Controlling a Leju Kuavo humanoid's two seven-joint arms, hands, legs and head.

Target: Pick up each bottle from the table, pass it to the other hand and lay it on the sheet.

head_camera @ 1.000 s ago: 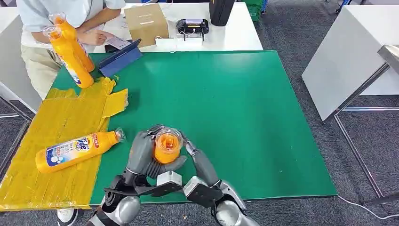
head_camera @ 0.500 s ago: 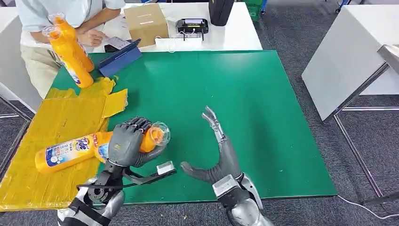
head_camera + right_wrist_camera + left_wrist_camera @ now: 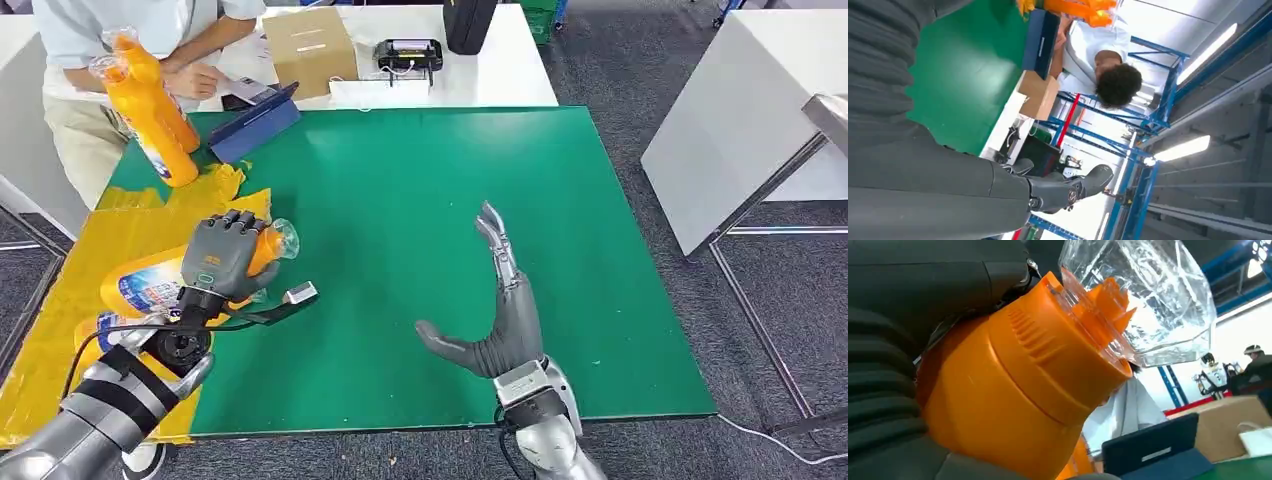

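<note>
Sheet (image 3: pixel 70 290): yellow, taped over the table's left part, wrinkled near its far corner. One bottle (image 3: pixel 100 325) already lies on it, mostly hidden under the left arm.
Left hand (image 3: pixel 222 258): fingers clamped round the upper body of a second bottle (image 3: pixel 262 248), carried roughly level over the sheet's right edge, clear cap (image 3: pixel 283 238) pointing toward the green table (image 3: pixel 420 210). The left wrist view shows the orange shoulder (image 3: pixel 1013 390) seated deep in the hand and the cap (image 3: pixel 1148 295) free of the fingers.
Step in hand: laying this bottle on the sheet, by my reading.
How to do it well: carry it further left so its whole length lands on yellow, not across the edge; set it beside the lying bottle, not on top of it; lower until the body touches before loosening the fingers, since a round bottle will likely roll if dropped.
Risk: the arm hides the lying bottle, so the room beside it is hard to judge.
Far left corner: a person (image 3: pixel 120 30) stands just beside two upright bottles (image 3: pixel 150 115); keep the arm low and near.
Right hand (image 3: pixel 500 310): fingers apart, holding nothing, palm on edge above the table, well apart from every bottle.
</note>
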